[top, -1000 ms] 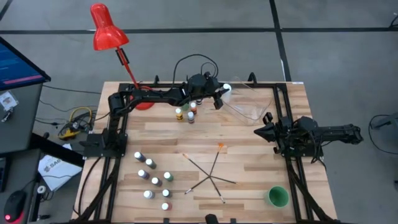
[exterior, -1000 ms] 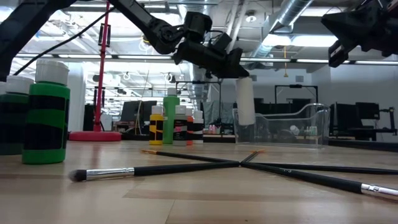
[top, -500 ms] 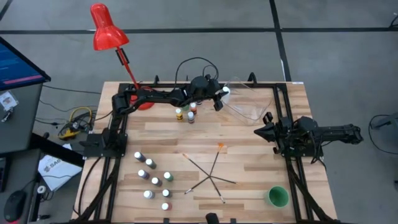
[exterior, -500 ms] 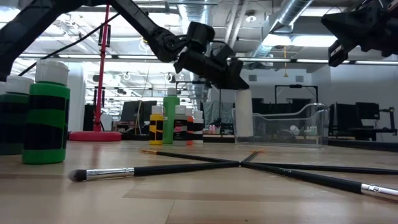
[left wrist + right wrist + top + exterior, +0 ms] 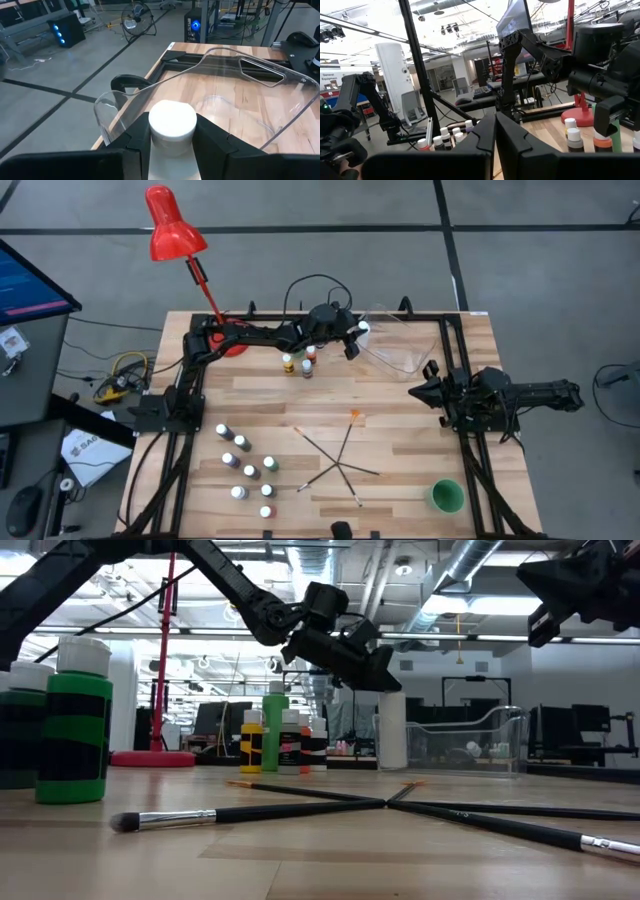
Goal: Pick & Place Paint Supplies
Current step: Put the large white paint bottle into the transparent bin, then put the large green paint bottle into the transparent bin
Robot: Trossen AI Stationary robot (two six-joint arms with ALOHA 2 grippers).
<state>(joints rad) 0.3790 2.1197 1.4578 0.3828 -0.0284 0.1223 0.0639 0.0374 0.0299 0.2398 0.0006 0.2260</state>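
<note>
- We saw the left gripper (image 5: 352, 340) at the back of the table (image 5: 400, 430), its fingers (image 5: 215, 142) set on either side of the white bottle (image 5: 172, 122) and touching it, just beside the clear tub (image 5: 400, 340).
- In the low view that bottle (image 5: 392, 730) stood upright with its base at the tabletop, against the tub (image 5: 470, 740).
- We found the right gripper (image 5: 418, 392) closed and empty, hovering at the right side, well apart from the supplies.
- A green bottle (image 5: 274, 725) stood among small bottles (image 5: 290, 740) near the red lamp (image 5: 172, 225).
- More small bottles (image 5: 245, 465) stood front left.
- Brushes (image 5: 335, 460) lay crossed at the front centre.
- A green cup (image 5: 446, 496) sat front right.
</note>
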